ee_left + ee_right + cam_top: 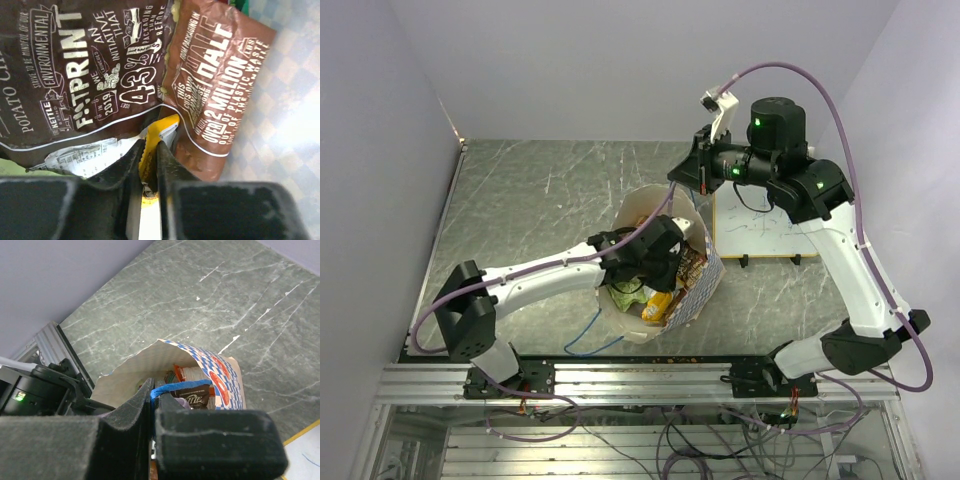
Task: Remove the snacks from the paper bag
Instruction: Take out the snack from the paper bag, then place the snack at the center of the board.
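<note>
The paper bag (705, 285) stands open between the arms, cream with a blue-and-white checked band. My left gripper (640, 272) reaches inside it and is shut (151, 148) on the edge of a yellow packet (164, 127), which lies against a dark brown packet (100, 75) (215, 85). The yellow packet also shows from above (658, 305). My right gripper (686, 176) is above the bag's far rim, shut (153, 392) on the bag's blue cord handle (182, 386). In the right wrist view the bag (135, 367) holds a dark brown packet (195, 399) and an orange one (174, 373).
A small whiteboard (760, 225) stands to the right of the bag, under the right arm. The bag's other blue cord handle (585, 338) trails on the table near the front rail. The grey marbled table (540, 200) is walled at the back and left.
</note>
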Action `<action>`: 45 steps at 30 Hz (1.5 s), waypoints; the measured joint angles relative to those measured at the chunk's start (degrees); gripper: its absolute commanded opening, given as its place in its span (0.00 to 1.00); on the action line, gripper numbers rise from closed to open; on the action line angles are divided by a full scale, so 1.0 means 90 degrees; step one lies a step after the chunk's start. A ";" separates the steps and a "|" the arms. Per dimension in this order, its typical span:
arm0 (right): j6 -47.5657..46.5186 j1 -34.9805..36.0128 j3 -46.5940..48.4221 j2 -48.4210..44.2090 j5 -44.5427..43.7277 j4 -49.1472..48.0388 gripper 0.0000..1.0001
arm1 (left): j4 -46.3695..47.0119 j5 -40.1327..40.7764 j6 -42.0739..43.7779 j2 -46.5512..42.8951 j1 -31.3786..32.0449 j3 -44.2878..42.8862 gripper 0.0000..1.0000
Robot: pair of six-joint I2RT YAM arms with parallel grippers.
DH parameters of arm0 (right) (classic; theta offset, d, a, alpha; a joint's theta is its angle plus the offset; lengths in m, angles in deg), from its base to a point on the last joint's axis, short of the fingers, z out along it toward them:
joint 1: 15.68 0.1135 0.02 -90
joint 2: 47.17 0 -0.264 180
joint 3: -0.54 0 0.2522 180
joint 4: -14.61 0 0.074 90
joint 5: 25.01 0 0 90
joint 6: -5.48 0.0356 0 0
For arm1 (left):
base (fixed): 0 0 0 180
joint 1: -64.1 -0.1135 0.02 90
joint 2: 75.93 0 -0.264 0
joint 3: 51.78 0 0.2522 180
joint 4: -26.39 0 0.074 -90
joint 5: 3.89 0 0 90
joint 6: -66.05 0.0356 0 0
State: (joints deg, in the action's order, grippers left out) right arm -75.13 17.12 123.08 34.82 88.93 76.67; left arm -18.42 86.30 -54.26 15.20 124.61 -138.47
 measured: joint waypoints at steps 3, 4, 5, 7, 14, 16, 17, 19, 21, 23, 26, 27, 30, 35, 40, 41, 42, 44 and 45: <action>-0.0039 0.0000 0.0000 -0.0007 -0.0044 -0.0010 0.00 | -0.0102 -0.0005 0.0007 -0.0100 0.0000 -0.0083 0.07; -0.0046 0.0000 -0.0005 -0.0007 -0.0049 -0.0015 0.00 | -0.0172 -0.0005 0.0002 -0.0155 0.0000 -0.0107 0.07; -0.0046 0.0000 -0.0022 -0.0015 -0.0049 -0.0029 0.00 | -0.0267 -0.0002 0.0005 -0.0231 0.0000 -0.0148 0.07; -0.0046 0.0000 -0.0121 -0.0068 -0.0063 -0.0092 0.00 | -0.0413 0.0000 0.0005 -0.0396 0.0000 -0.0233 0.07; -0.0049 0.0000 -0.0435 -0.0240 -0.0175 -0.0199 0.00 | -0.1059 0.0056 0.0036 -0.1156 -0.0051 -0.0964 0.07; -0.0053 0.0000 -0.0522 -0.0279 -0.0228 -0.0240 0.00 | -0.1212 0.0095 0.0068 -0.1314 -0.0085 -0.1209 0.07; -0.0051 0.0000 -0.0561 -0.0301 -0.0270 -0.0260 0.00 | -0.1287 0.0109 0.0083 -0.1394 -0.0117 -0.1311 0.07; -0.0051 0.0000 -0.0588 -0.0311 -0.0335 -0.0279 0.00 | -0.1477 0.0121 0.0090 -0.1557 -0.0231 -0.1528 0.07; -0.0046 0.0000 -0.0622 -0.0311 -0.0355 -0.0347 0.00 | -0.1639 0.0121 0.0085 -0.1693 -0.0384 -0.1756 0.07; -0.0041 0.0002 -0.0707 -0.0345 -0.0355 -0.0442 0.00 | -0.1715 0.0117 0.0083 -0.1792 -0.0491 -0.1911 0.07; -0.0002 0.0000 -0.0806 -0.0369 -0.0352 -0.0529 0.00 | -0.1855 0.0092 0.0087 -0.1894 -0.0648 -0.2283 0.07; 0.0007 0.0000 -0.0818 -0.0369 -0.0350 -0.0542 0.00 | -0.1931 0.0080 0.0107 -0.1897 -0.0753 -0.2482 0.07; 0.0034 0.0000 -0.0850 -0.0369 -0.0352 -0.0619 0.00 | -0.2084 0.0068 0.0202 -0.1894 -0.0952 -0.3232 0.07; 0.0053 0.0000 -0.0850 -0.0369 -0.0301 -0.0629 0.00 | -0.2210 0.0544 0.0333 -0.1889 -0.1248 -0.4728 0.07; 0.0053 0.0000 -0.0899 -0.0393 -0.0211 -0.0661 0.00 | -0.2256 0.1579 0.0250 -0.1989 -0.1387 -0.5195 0.07; 0.0051 0.0000 -0.0911 -0.0398 -0.0194 -0.0663 0.00 | -0.2280 0.1758 0.0202 -0.2008 -0.1443 -0.5170 0.07; 0.0051 0.0000 -0.0920 -0.0398 -0.0172 -0.0665 0.00 | -0.2293 0.1938 0.0151 -0.2028 -0.1532 -0.5110 0.07; 0.0051 0.0000 -0.0928 -0.0406 -0.0151 -0.0665 0.00 | -0.2302 0.2144 0.0044 -0.2042 -0.1739 -0.4974 0.07; 0.0053 0.0000 -0.0940 -0.0420 -0.0153 -0.0670 0.00 | -0.2307 0.2193 -0.0015 -0.2030 -0.1882 -0.4908 0.07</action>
State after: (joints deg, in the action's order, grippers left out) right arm -74.65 17.12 114.62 31.04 87.56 70.64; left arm -39.19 106.04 -54.39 -3.07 107.67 -182.64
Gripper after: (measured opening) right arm 0.009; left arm 0.091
